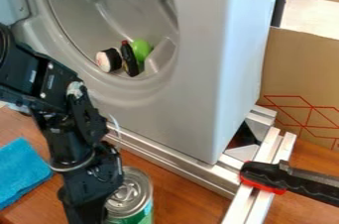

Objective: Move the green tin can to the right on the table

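My gripper point(91, 188) hangs low at the lower left, pointing down toward the bottom edge. Right beside it stands a green and silver can point(137, 193), upright, its left side partly covered by the gripper; I cannot tell whether they touch. Inside the grey machine's round drum point(119, 10) lie a black and white roll-shaped thing point(108, 60), a dark bottle point(129, 59) and a green round thing point(141, 49), close together at the drum's lower part. On the wooden surface left of the gripper is a blue cloth point(21, 171).
The grey machine point(212, 64) stands behind the gripper, with a metal rail point(175, 161) along its base. A clamp with a black and red handle point(265, 176) sits on the frame at the right. Behind it is a cardboard panel point(301, 77).
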Motion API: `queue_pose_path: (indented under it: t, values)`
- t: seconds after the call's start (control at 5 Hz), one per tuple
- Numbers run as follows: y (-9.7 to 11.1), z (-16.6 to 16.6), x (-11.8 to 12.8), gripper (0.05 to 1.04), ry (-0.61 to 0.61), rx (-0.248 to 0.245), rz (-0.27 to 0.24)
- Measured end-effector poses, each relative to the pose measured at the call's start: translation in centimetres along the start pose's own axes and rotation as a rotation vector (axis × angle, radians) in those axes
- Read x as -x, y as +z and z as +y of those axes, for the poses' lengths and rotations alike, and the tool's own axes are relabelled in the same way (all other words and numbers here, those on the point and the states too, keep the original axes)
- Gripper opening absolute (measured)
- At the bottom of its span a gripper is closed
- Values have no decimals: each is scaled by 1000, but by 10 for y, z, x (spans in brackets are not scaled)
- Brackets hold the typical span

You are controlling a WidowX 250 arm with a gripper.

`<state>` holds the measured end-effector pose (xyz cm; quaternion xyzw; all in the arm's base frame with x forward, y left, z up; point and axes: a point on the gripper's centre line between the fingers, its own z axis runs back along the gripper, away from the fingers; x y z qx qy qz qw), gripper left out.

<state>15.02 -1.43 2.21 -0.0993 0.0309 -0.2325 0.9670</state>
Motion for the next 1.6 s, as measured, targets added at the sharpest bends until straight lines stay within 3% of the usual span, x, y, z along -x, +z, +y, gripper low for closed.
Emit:
queue_pose_path:
  t: [0.4,0.8,1.0,1.2,1.4,1.6]
  values:
    - [2,11,-27,1000,10,1,-74]
    - [6,29,-36,1000,54,34,-154]
    - [20,35,-36,1000,83,-4,-209]
    - [40,42,-19,1000,144,-92,-235]
    - [57,55,10,1000,228,-199,-122]
    - [71,69,27,1000,302,-270,3]
